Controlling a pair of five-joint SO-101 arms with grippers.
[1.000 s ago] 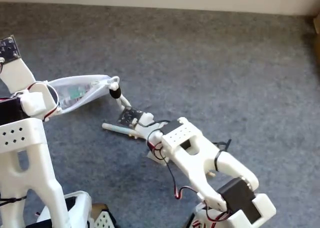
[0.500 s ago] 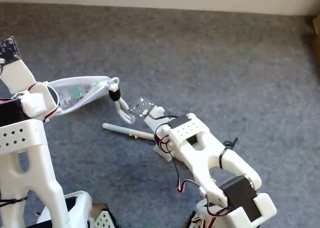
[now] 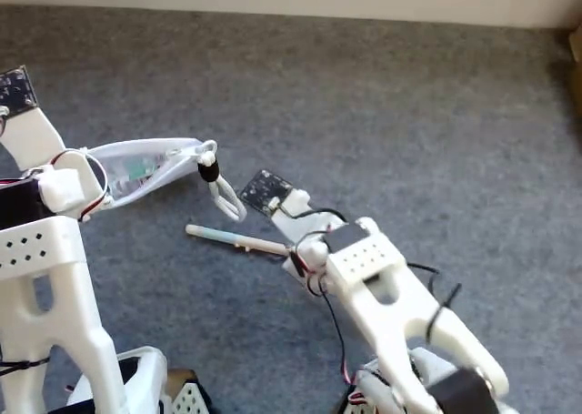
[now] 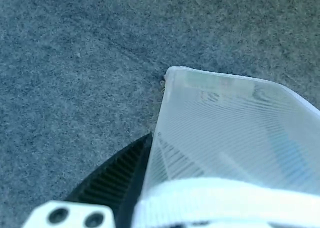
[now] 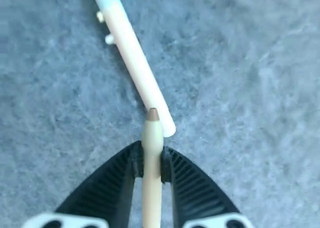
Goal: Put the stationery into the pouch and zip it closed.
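Grey carpet (image 3: 409,114) is lying beneath the right gripper (image 5: 151,158), which is clamping a pencil (image 5: 152,135) just beside a white pen (image 5: 131,50); the left gripper (image 4: 145,160) is pinching the mesh pouch (image 4: 230,133).

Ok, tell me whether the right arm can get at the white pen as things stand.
Probably not to grasp it: the right gripper is shut on a pencil, so its jaws are full. The white pen lies just ahead, nothing between.

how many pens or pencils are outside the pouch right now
2. A pencil is clamped in the right pincer; a pen lies on the grey surface by the pencil's tip. The pouch may hide more inside.
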